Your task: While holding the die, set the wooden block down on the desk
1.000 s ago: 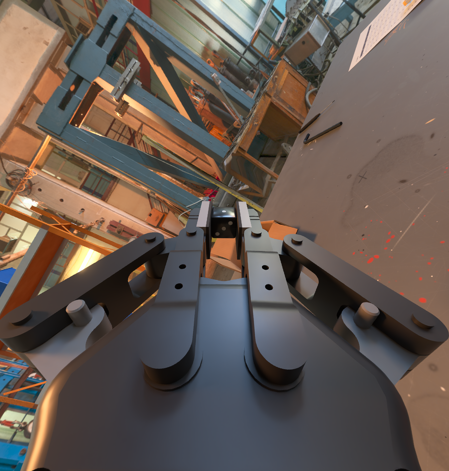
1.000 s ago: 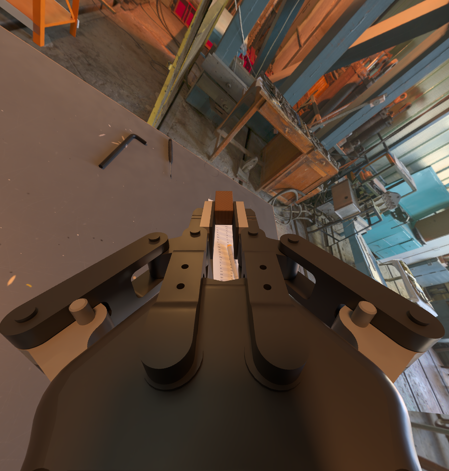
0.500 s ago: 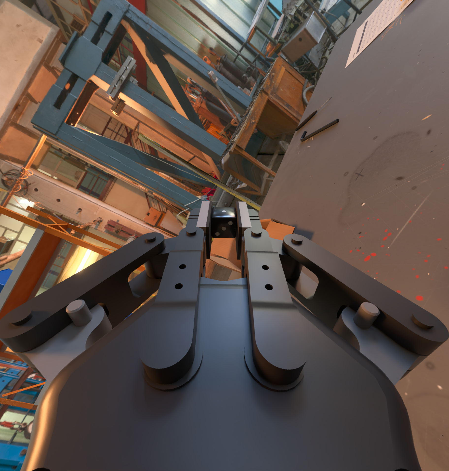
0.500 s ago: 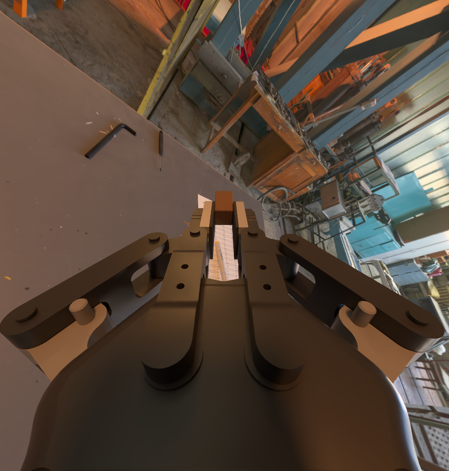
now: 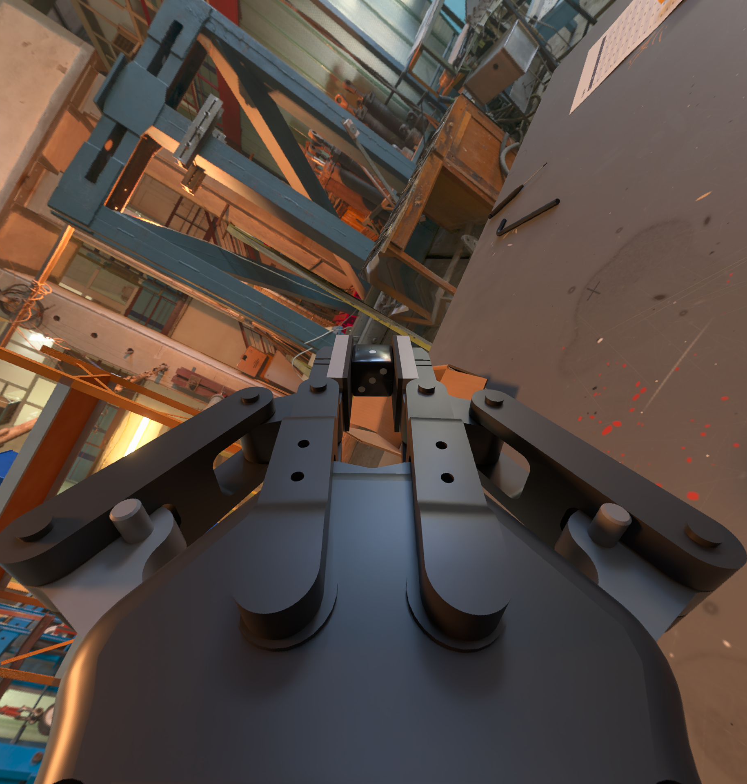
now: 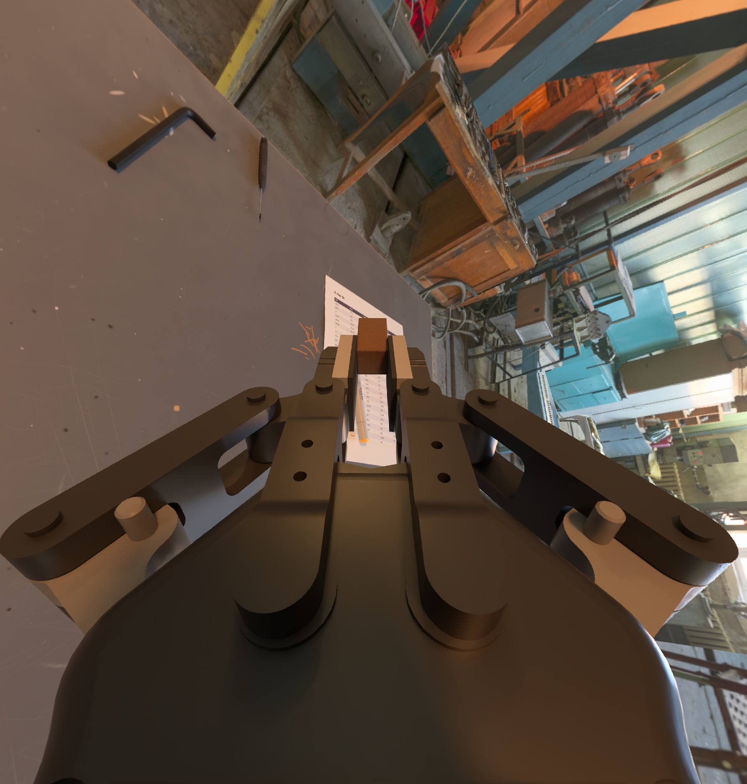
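Note:
In the left wrist view my left gripper (image 5: 372, 365) is shut on a black die (image 5: 372, 370) with white dots, held in the air beside the edge of the grey desk (image 5: 617, 339). In the right wrist view my right gripper (image 6: 372, 352) is shut on a brown wooden block (image 6: 372, 343), held above the desk (image 6: 130, 297) over a white printed sheet (image 6: 342, 309) near the desk's far corner.
A black hex key (image 6: 159, 138) and a thin dark pointed tool (image 6: 262, 174) lie near the desk's far edge; both show in the left wrist view too, the key (image 5: 528, 217). A pen (image 6: 360, 418) lies on the sheet. Workshop benches and beams stand beyond the desk.
My right gripper has moved with the block toward the white sheet and the desk's corner; the hex key has slid up and left in its view. The left gripper holds almost still.

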Controlling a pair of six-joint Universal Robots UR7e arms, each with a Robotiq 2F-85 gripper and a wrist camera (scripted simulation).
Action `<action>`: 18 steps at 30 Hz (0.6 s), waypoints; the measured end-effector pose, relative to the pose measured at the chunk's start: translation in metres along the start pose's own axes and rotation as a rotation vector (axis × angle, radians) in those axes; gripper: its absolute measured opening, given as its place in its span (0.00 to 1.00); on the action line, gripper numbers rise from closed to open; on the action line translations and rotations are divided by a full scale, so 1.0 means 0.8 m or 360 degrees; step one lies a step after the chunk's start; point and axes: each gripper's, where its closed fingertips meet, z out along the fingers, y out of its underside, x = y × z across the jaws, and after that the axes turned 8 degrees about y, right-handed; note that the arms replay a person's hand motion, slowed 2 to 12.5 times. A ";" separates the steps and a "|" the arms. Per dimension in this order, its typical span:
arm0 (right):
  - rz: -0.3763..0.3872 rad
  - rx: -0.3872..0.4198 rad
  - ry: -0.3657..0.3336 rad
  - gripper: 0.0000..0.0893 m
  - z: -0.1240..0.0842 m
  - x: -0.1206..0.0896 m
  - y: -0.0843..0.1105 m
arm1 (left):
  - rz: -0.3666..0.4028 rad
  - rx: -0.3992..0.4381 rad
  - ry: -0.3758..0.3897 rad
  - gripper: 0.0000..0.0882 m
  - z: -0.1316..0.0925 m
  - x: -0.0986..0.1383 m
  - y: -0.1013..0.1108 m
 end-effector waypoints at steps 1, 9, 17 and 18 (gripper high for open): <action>-0.0014 -0.0007 -0.0002 0.14 0.002 -0.004 0.002 | 0.0000 0.0000 0.0000 0.18 0.000 0.000 0.000; -0.0122 -0.0053 -0.0005 0.14 0.013 -0.034 0.018 | -0.0002 0.0001 0.0001 0.18 0.000 0.000 0.000; -0.0231 -0.0091 0.0003 0.14 0.023 -0.061 0.031 | -0.0002 0.0002 0.0003 0.18 0.000 0.000 0.000; -0.0244 -0.0098 0.0002 0.14 0.024 -0.064 0.033 | -0.0002 0.0001 0.0004 0.18 0.000 0.001 0.000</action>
